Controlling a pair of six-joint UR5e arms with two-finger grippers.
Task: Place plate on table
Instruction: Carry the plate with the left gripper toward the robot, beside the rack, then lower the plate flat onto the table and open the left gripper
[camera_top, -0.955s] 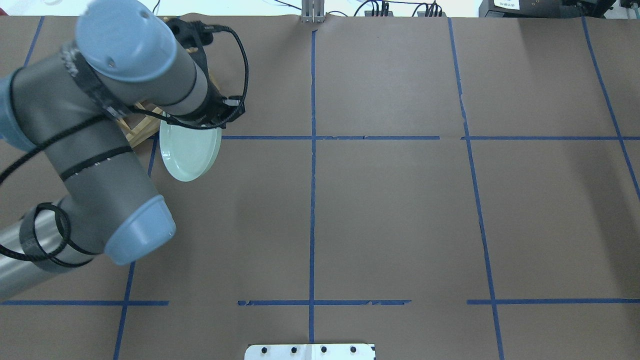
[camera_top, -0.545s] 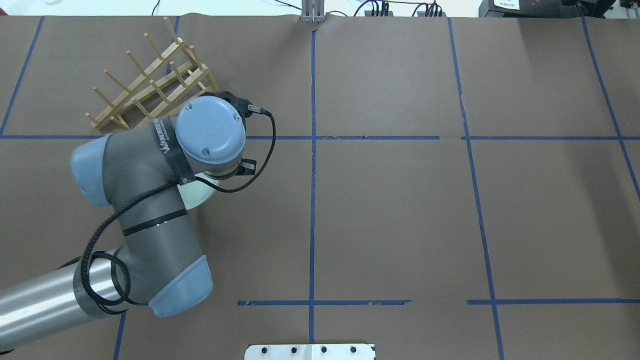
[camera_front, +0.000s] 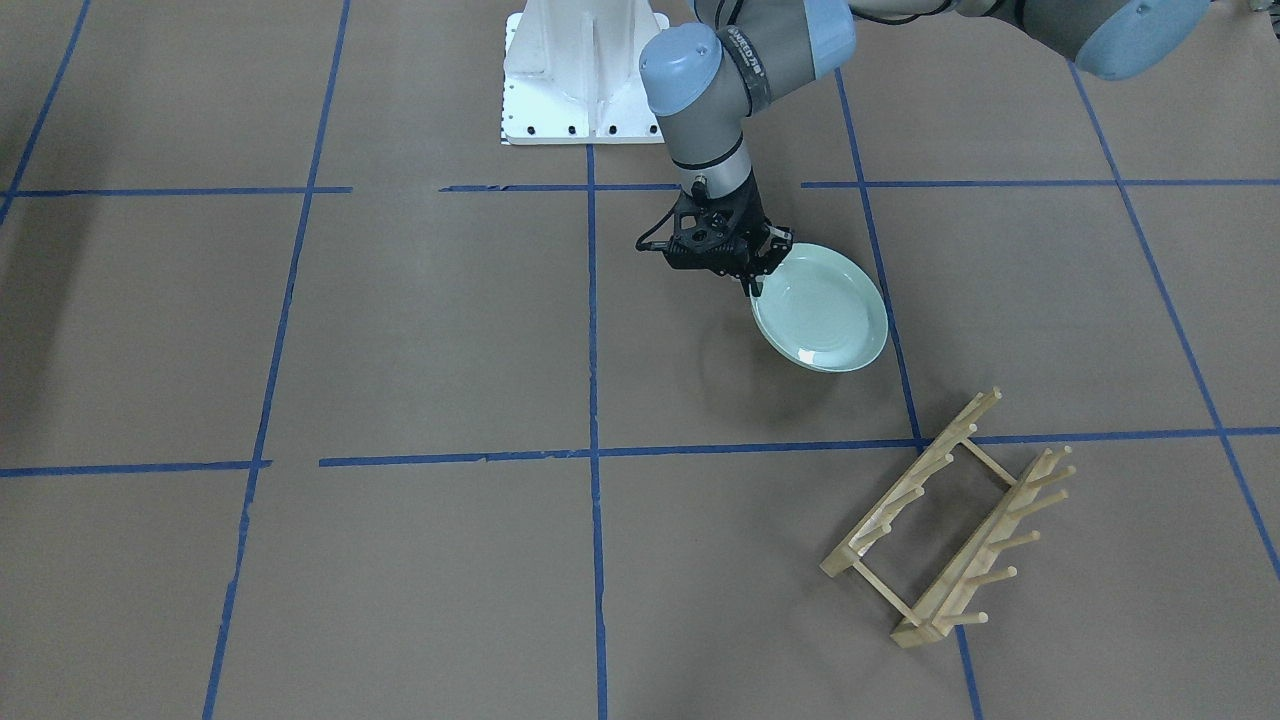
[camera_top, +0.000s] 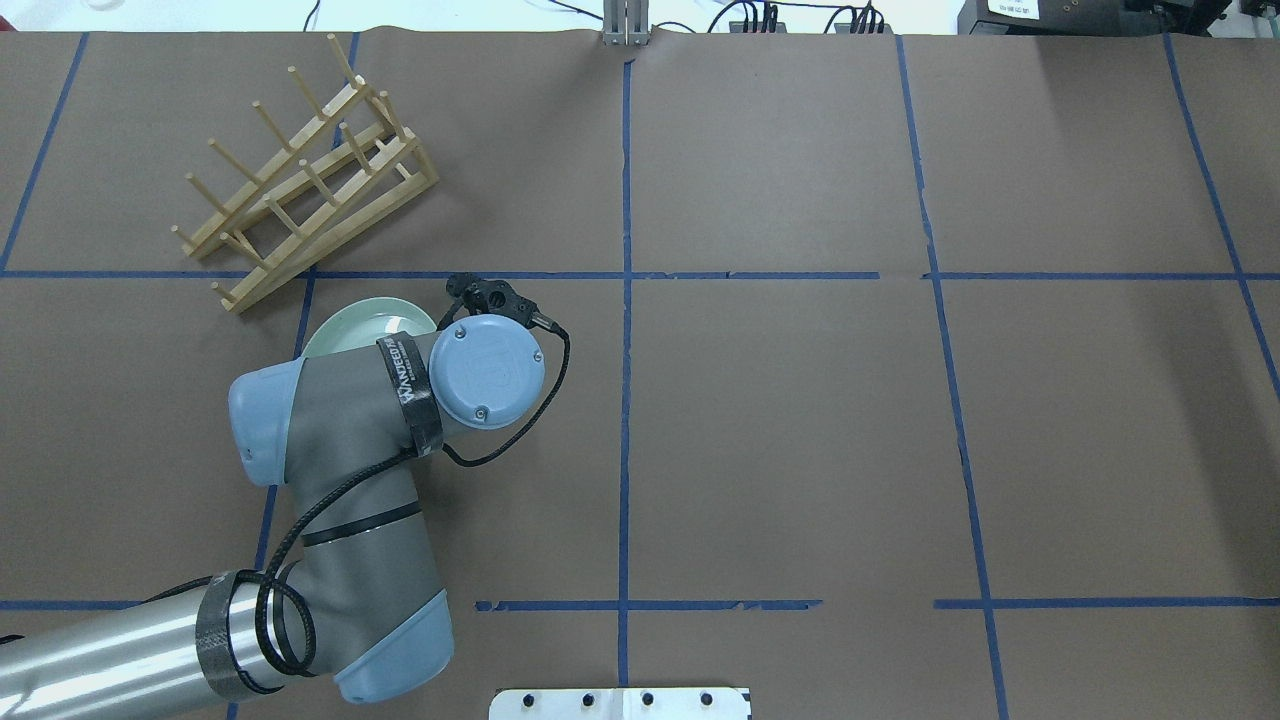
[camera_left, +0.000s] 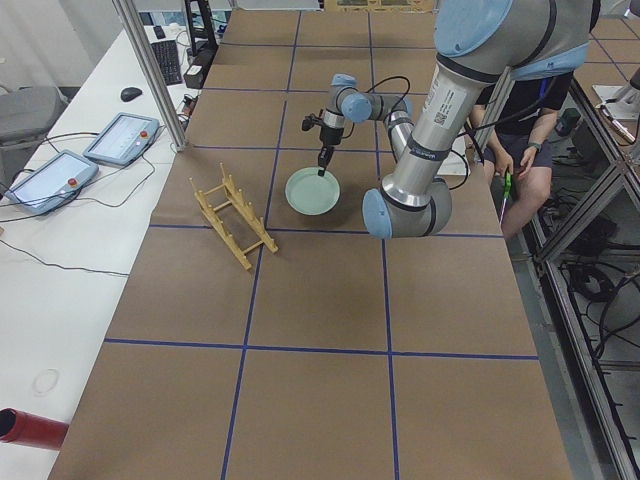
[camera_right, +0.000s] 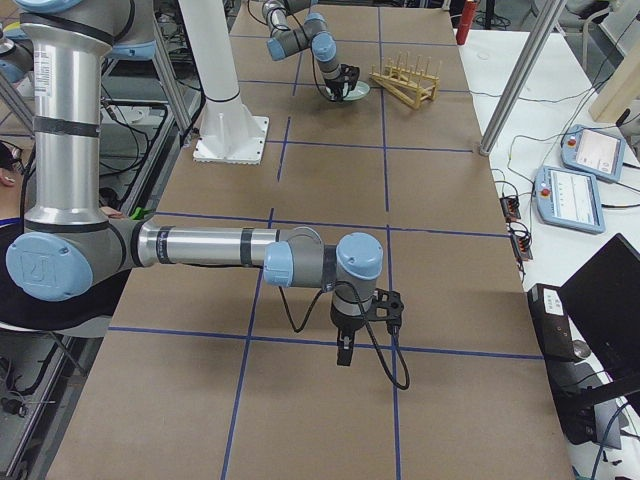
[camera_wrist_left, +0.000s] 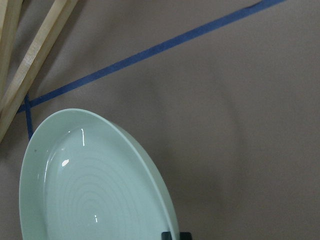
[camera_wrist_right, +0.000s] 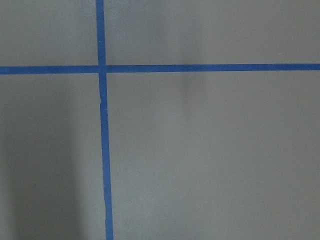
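The pale mint-green plate (camera_front: 822, 312) is held by its rim in my left gripper (camera_front: 756, 284), which is shut on the edge nearest the robot. The plate hangs face up, slightly tilted, low over the brown table (camera_front: 400, 330), and casts a shadow beside it. I cannot tell whether its far edge touches. In the overhead view only a crescent of the plate (camera_top: 362, 318) shows past the left wrist. The left wrist view shows the plate (camera_wrist_left: 90, 185) and both fingertips (camera_wrist_left: 175, 235) on its rim. My right gripper (camera_right: 343, 352) hangs far off over bare table; I cannot tell whether it is open or shut.
The light wooden peg rack (camera_front: 950, 520) stands empty just beyond the plate, at the overhead view's upper left (camera_top: 300, 190). The white robot base (camera_front: 580, 75) is at the near edge. Operator tablets (camera_left: 120, 140) lie off the table's far side.
The left arm has drawn the plate away from the rack toward the robot and lowered it. The plate has turned and is still slightly tilted.
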